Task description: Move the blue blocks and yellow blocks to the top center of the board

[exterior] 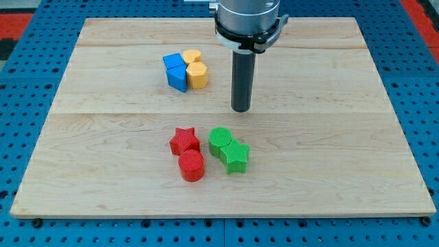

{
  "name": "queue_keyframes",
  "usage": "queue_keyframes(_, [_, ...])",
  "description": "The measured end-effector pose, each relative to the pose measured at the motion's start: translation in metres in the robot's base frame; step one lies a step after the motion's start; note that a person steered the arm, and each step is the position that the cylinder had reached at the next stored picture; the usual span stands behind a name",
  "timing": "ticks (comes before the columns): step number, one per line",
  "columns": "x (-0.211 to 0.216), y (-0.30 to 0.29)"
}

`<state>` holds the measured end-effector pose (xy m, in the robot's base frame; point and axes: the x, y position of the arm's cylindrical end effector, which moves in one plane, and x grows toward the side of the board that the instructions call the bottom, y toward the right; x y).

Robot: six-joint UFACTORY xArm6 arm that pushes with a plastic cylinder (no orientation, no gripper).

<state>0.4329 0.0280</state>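
On the pale wooden counter (103, 82), my tip (240, 110) rested just right of the four clustered task blocks, which sat left of top centre: a blue cube (172, 61) and blue wedge-like block (178, 78), touching a yellow heart-like block (192, 56) and yellow hexagonal block (197, 75). The rod carried no jaws to open or close. Any rightward push, I judged, required circling to the cluster's left.
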Motion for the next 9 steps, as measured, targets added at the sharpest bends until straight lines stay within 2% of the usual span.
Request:
queue_keyframes(1, [-0.001, -0.049])
queue_keyframes(2, [-0.027, -0.080])
queue_keyframes(5, [-0.086, -0.114])
queue_keyframes(7, [-0.150, -0.129])
queue_keyframes(8, [-0.154, -0.181])
queue_keyframes(9, [-0.189, -0.208])
